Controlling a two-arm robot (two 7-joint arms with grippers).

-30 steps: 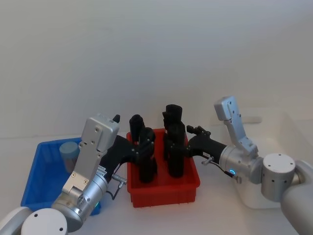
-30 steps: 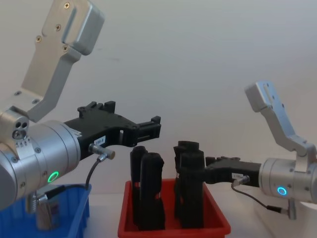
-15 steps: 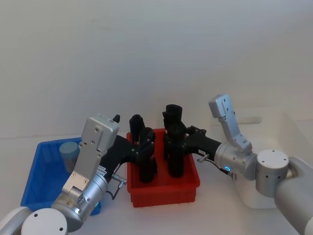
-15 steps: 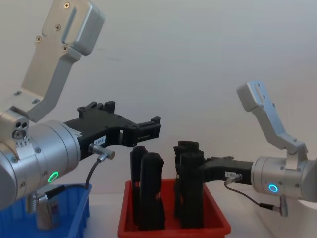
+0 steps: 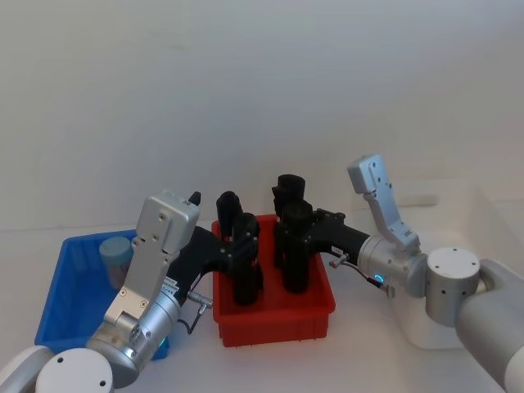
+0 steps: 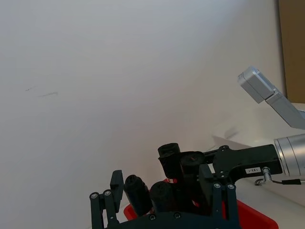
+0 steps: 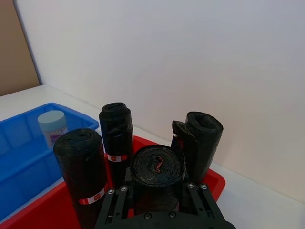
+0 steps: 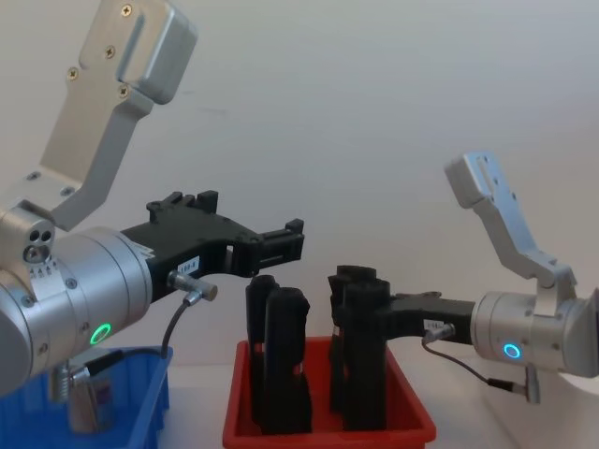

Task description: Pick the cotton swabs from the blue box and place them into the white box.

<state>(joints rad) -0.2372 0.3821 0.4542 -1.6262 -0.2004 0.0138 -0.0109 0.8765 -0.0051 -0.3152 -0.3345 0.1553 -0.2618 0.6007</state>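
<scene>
Right claw (image 7: 159,202) is closed around a black roll (image 7: 158,177) in the red tray (image 5: 274,315) | left claw (image 8: 281,245) held above, open and empty | swab jar (image 5: 117,255) seen in blue box (image 5: 61,286) at 9 o'clock | white box (image 5: 491,221) at 3 o'clock.

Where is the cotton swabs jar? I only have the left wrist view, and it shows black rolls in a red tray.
Observer: One jar of the cotton swabs stands upright at the far end of the blue box, on the robot's left of the red tray.
Operator: Is the right gripper anywhere near it?
Observer: No. The right gripper is over the red tray, up against a black roll.
Operator: And the white box?
Observer: The white box sits on the robot's right of the tray, partly behind the right arm.
</scene>
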